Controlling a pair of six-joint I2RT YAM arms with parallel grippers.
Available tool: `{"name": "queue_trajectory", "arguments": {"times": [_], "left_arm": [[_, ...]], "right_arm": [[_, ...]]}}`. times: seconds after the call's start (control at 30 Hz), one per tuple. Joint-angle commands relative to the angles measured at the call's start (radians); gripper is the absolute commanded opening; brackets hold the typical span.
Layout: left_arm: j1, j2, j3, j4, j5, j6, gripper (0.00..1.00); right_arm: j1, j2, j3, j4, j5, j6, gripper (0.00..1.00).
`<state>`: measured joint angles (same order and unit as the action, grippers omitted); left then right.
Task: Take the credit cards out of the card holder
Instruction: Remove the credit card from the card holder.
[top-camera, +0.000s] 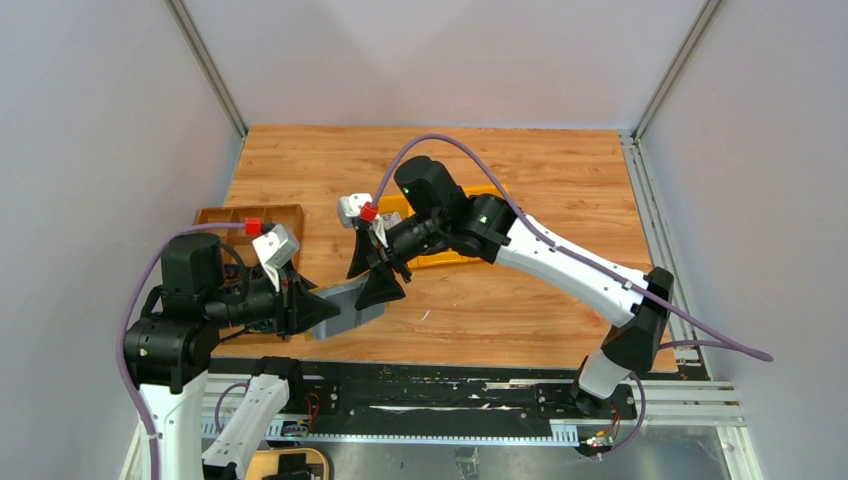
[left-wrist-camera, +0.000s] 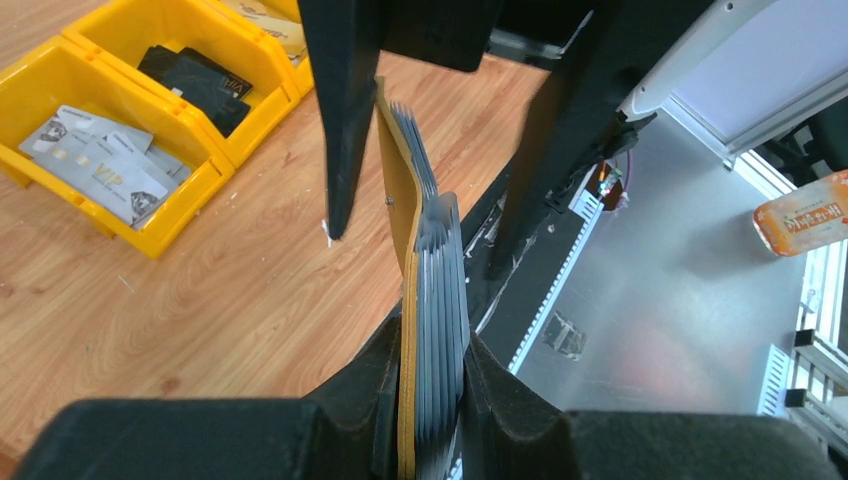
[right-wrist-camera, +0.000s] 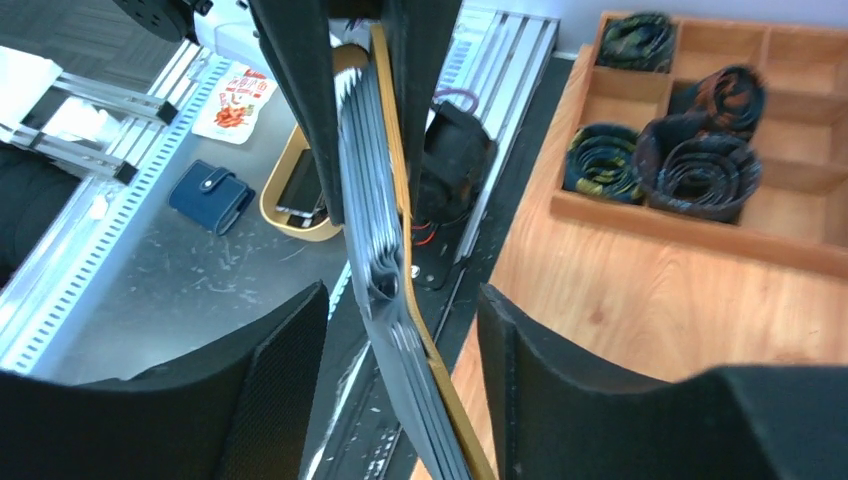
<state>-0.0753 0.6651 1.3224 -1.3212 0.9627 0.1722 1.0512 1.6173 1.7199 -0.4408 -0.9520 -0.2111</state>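
Note:
The card holder (left-wrist-camera: 408, 215) is a mustard-yellow wallet with grey pocket leaves, held edge-on above the table's near edge. My left gripper (left-wrist-camera: 432, 400) is shut on one end of it, pads pressed on both faces. My right gripper (right-wrist-camera: 400, 300) is open and straddles the other end of the card holder (right-wrist-camera: 385, 200), with a gap on each side. In the top view the two grippers (top-camera: 320, 310) (top-camera: 375, 275) meet over the holder (top-camera: 352, 305). I cannot tell cards from grey leaves inside it. Loose credit cards (left-wrist-camera: 95, 165) lie in a yellow bin.
Three yellow bins (left-wrist-camera: 150, 215) stand on the table beyond the grippers, one with grey cards, one with black cards (left-wrist-camera: 195, 80), one with gold cards. A brown compartment tray (right-wrist-camera: 700, 225) with rolled items sits at the left. Below the table edge lie a blue wallet (right-wrist-camera: 210, 197) and small packets.

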Motion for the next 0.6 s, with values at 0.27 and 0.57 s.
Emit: {"name": "queue_trajectory", "arguments": {"times": [0.27, 0.57], "left_arm": [[-0.007, 0.003, 0.086, -0.055, 0.046, 0.208, 0.00], [-0.007, -0.025, 0.074, -0.053, 0.046, 0.199, 0.54]], "right_arm": [[0.004, 0.004, 0.017, -0.161, -0.022, -0.017, 0.12], [0.003, -0.060, -0.041, 0.050, 0.080, 0.147, 0.00]]}}
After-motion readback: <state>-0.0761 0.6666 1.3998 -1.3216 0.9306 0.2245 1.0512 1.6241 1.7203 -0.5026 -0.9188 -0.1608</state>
